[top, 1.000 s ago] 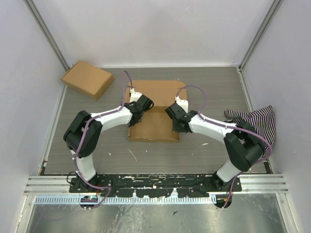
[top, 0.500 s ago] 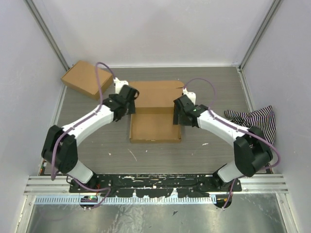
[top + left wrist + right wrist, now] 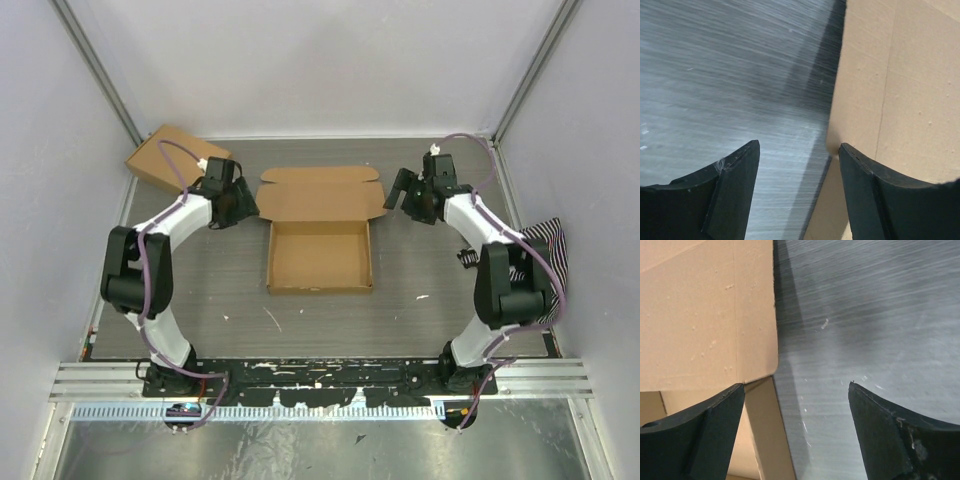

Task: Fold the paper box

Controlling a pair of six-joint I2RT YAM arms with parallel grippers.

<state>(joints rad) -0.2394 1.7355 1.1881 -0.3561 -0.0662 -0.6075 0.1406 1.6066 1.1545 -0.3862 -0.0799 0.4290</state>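
Note:
The paper box (image 3: pixel 320 257) sits mid-table as a shallow brown tray with its walls up. Its hinged lid (image 3: pixel 322 195) lies open behind it. My left gripper (image 3: pixel 243 206) hovers at the lid's left end, open, with nothing between its fingers. In the left wrist view the gripper (image 3: pixel 799 145) straddles the cardboard edge (image 3: pixel 900 90), without touching it. My right gripper (image 3: pixel 396 194) is at the lid's right end, also open. In the right wrist view the gripper (image 3: pixel 796 385) has the lid's corner flap (image 3: pixel 705 315) beside its left finger.
A compact closed cardboard box (image 3: pixel 180 162) lies at the back left corner. A striped cloth (image 3: pixel 530 250) is bunched at the right edge by the right arm. Grey walls enclose the table on three sides.
Both arms have swung outward from the middle of the box to the two ends of the lid. Both grippers have opened. The tray now shows uncovered.

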